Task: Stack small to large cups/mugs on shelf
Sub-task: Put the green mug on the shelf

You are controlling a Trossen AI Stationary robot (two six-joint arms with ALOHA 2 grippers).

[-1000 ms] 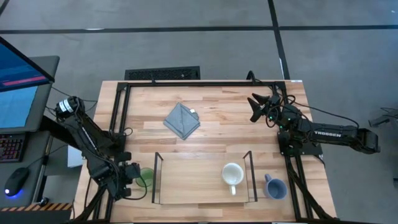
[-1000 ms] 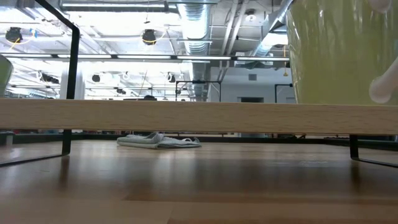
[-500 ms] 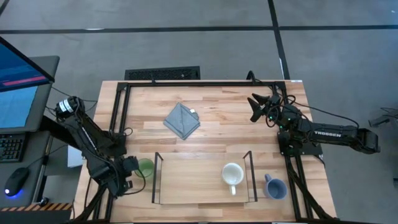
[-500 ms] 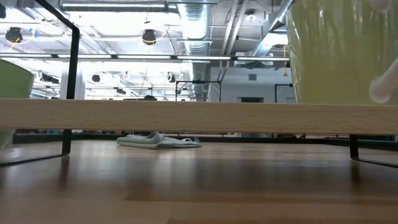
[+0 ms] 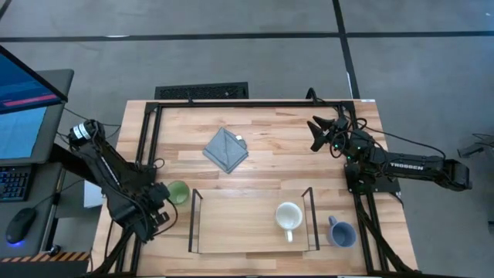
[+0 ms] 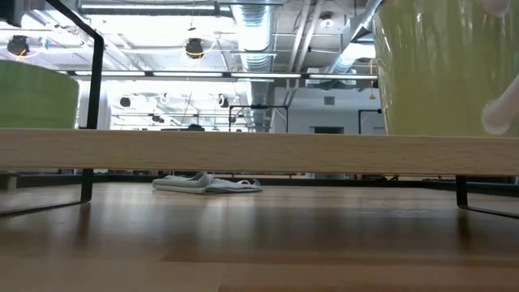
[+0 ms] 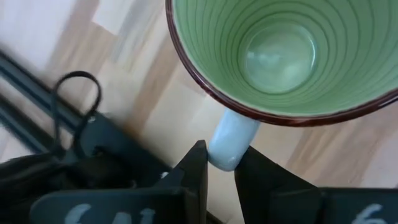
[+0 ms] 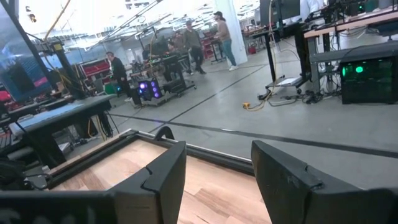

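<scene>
High view: green mug [image 5: 178,192] just left of shelf [image 5: 247,228], held by left pincer [image 5: 160,198]; cream mug [image 5: 288,216] on shelf, empty; blue-grey mug [image 5: 341,232] right of shelf, interior unclear.
Left wrist view: fingers [image 7: 198,172] clamped on handle; mug empty.
Right wrist view: right pincer [image 8: 217,177] parted, holding nothing.

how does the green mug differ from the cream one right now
The green mug is clamped by its handle in the left gripper, off the shelf's left end; the cream mug stands free on the shelf board. Colours differ: green inside, cream-white. Both are upright, handled and look empty.
</scene>
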